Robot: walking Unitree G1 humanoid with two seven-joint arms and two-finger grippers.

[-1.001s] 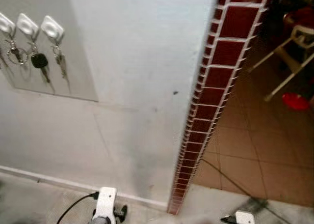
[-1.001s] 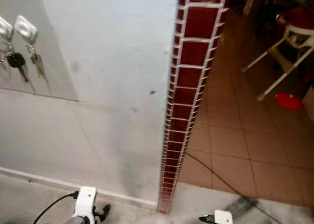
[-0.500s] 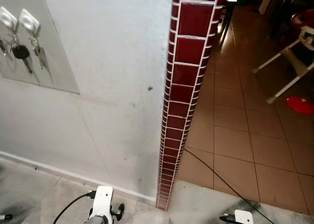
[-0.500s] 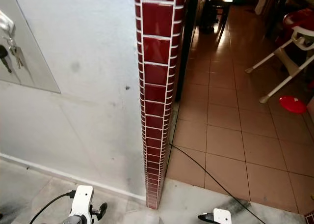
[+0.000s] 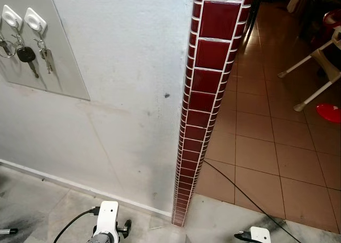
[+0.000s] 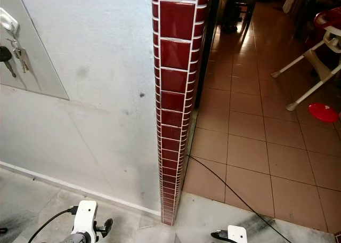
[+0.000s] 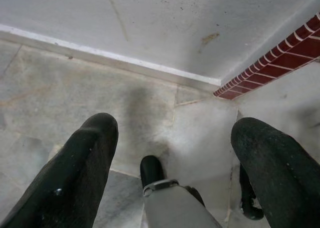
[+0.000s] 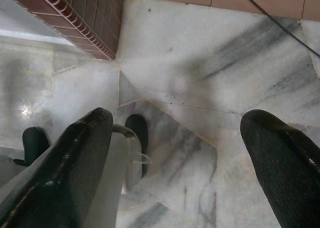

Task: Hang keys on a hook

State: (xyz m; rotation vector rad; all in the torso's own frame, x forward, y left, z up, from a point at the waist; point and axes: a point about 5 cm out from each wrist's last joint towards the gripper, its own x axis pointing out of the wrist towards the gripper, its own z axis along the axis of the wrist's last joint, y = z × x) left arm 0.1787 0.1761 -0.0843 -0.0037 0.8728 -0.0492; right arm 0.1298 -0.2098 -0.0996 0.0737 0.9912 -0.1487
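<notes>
While both arms hung low, the wall (image 5: pixel 122 67) took up most of the head views: pale plaster, scuffed, with a white skirting along its foot. A column of dark red tiles (image 5: pixel 205 88) edged its right end, running down to the marble floor (image 8: pixel 210 83). Right of the column lay a terracotta tiled floor (image 6: pixel 250 142) with a black cable (image 6: pixel 229 187) trailing across it, a white chair frame (image 6: pixel 319 56) and a red dish (image 6: pixel 323 112) beyond.

High on the wall at far left sat a grey panel (image 5: pixel 64 67) carrying white hooks (image 5: pixel 35 20). Keys (image 5: pixel 45 55) hung from them, one with a black head (image 5: pixel 25 54); they were well apart from both grippers.

Left gripper (image 7: pixel 175 163) pointed at the marble near the skirting and the column's foot, fingers (image 7: pixel 80 168) spread wide, nothing between them. Right gripper (image 8: pixel 185 163) hung over grey-veined marble beside the column's base, fingers (image 8: pixel 70 163) likewise wide apart and empty.
</notes>
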